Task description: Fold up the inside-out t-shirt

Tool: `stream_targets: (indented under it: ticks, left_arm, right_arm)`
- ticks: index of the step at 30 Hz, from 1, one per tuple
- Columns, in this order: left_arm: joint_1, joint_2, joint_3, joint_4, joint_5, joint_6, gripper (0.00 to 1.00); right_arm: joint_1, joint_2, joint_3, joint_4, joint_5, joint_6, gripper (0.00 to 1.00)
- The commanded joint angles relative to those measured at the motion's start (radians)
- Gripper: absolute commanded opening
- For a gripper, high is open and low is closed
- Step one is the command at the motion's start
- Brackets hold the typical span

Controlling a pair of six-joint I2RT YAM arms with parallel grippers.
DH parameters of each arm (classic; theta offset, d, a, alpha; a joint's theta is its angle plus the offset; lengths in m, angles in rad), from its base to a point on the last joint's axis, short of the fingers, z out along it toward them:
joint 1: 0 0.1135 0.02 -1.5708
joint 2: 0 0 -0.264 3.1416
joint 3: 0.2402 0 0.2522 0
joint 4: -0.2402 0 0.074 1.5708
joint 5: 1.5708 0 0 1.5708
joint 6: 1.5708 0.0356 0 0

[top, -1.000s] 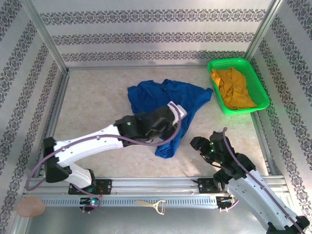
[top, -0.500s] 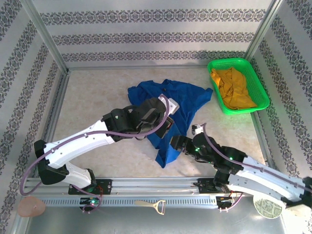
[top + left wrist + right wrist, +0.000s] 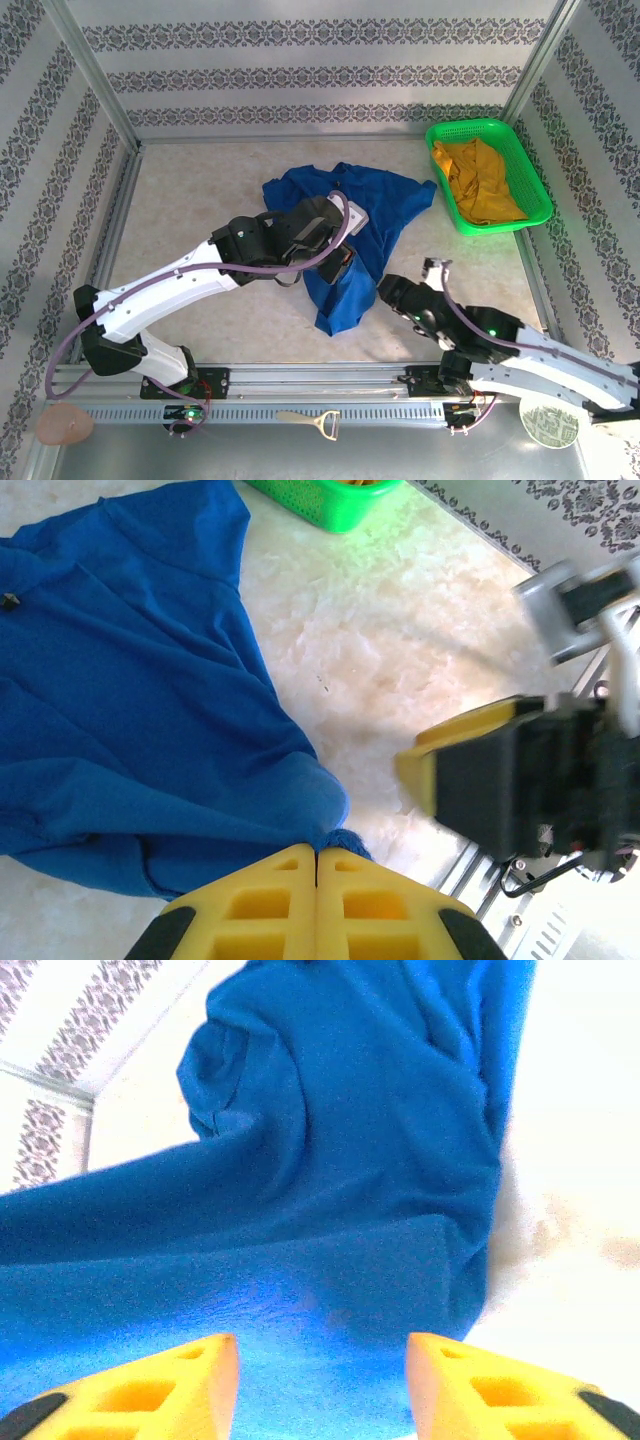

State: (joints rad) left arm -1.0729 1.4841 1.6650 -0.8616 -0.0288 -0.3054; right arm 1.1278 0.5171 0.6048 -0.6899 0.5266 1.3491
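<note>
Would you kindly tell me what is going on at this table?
A crumpled royal-blue cloth t-shirt lies mid-table, not yet folded. The left tool is shut, pinching its near edge; the right tool hangs open at the same edge. A mustard-yellow garment sits in a green plastic basket at the far right.

Walls [image 3: 300, 70]: white, dark floral bands. Tabletop [image 3: 190, 200]: cream marbled. Metal frame posts [image 3: 90, 70]. Light even, probably overhead.

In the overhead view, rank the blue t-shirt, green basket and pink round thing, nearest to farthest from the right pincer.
1. Royal-blue cloth t-shirt, just ahead of the right pincer, mid-table.
2. Green plastic basket, far right corner.
3. Pink round object, near left corner.
</note>
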Motion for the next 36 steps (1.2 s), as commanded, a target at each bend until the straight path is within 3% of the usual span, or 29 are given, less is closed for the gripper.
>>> stream_targets:
  ticks: [1,5,9,14,18,24,36]
  left_arm:
    - [0.015,0.027,0.013,-0.034,0.008,-0.034,0.0]
    - [0.034,0.044,0.02,-0.03,0.025,-0.059,0.0]
    - [0.06,0.054,0.027,-0.022,0.047,-0.073,0.0]
    - [0.079,0.054,0.027,-0.013,0.067,-0.079,0.0]
    - [0.08,0.035,0.025,-0.021,0.087,-0.084,0.0]
    - [0.08,-0.021,0.008,-0.044,0.092,-0.087,0.0]
    - [0.08,-0.058,0.002,-0.074,0.11,-0.083,0.0]
  right_arm:
    - [0.004,-0.05,-0.019,0.014,0.028,-0.02,0.4]
    - [0.06,0.054,0.018,0.203,-0.081,-0.149,0.23]
    - [0.188,0.257,0.093,0.399,-0.084,-0.228,0.09]
    - [0.233,0.463,0.16,0.543,-0.042,-0.229,0.03]
    - [0.138,0.497,0.088,0.662,0.025,-0.188,0.0]
    - [-0.014,0.465,0.025,0.633,0.023,-0.178,0.0]
    - [-0.074,0.382,-0.065,0.57,0.026,-0.132,0.0]
